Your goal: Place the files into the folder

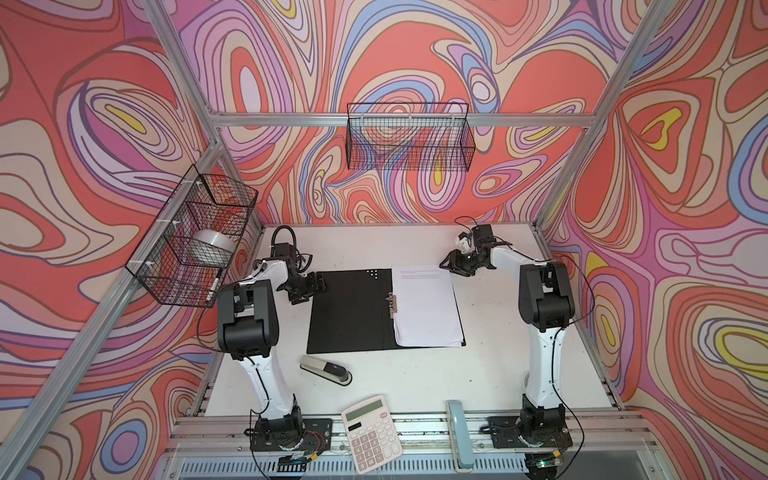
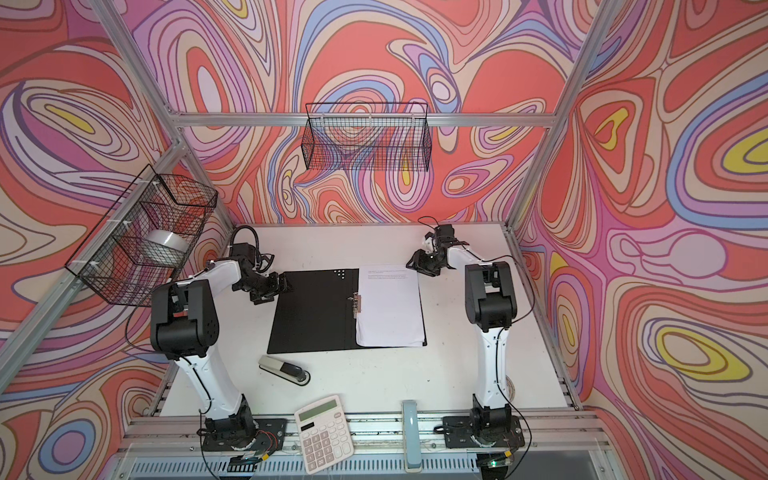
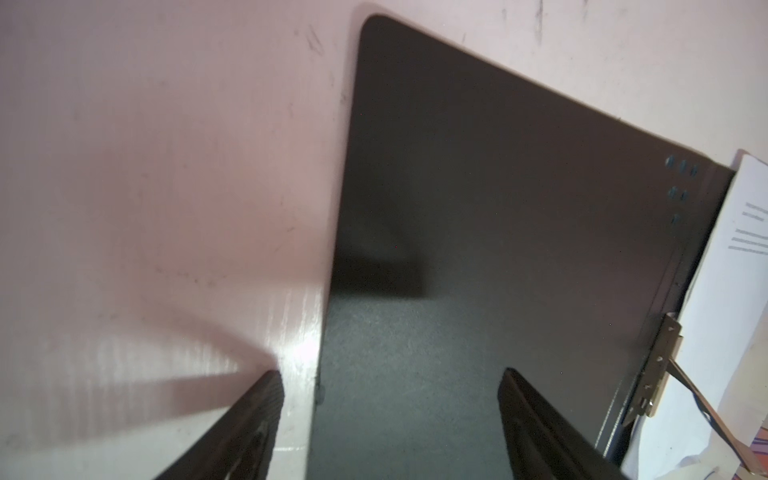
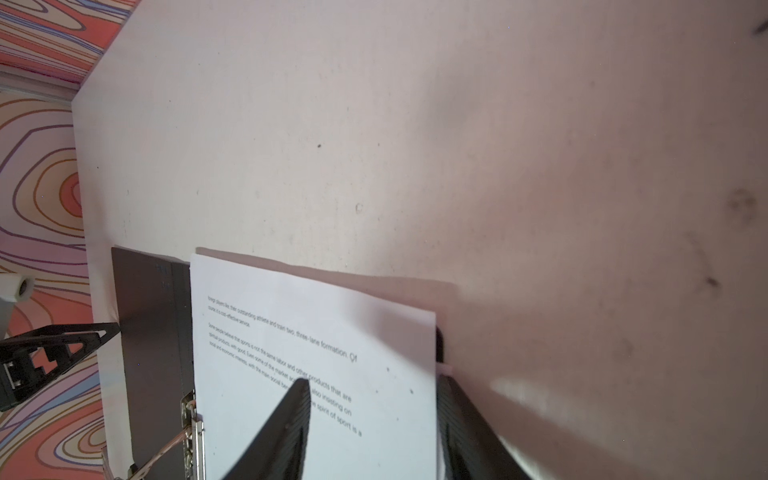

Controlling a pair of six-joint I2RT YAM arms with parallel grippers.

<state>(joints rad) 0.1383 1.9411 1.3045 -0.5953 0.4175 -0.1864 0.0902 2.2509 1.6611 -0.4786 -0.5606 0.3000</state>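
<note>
A robot lab test cell: aluminium frame [image 1: 270,119], swirl-printed walls [image 1: 83,124], robot arms [image 1: 249,320] mounted at a white bench [image 1: 490,365].

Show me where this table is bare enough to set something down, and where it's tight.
Bare: the strip of table behind the folder, up to the back wall; and the front-right patch between the files, right arm and front rail. Crowded: front left, where stapler, calculator and left arm sit close.

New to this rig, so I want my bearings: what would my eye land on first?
The swirling red, pink and purple walls dominate all around. Mid-table lies the open black folder, the white files on its right half, with the left arm and right arm flanking it.
</note>
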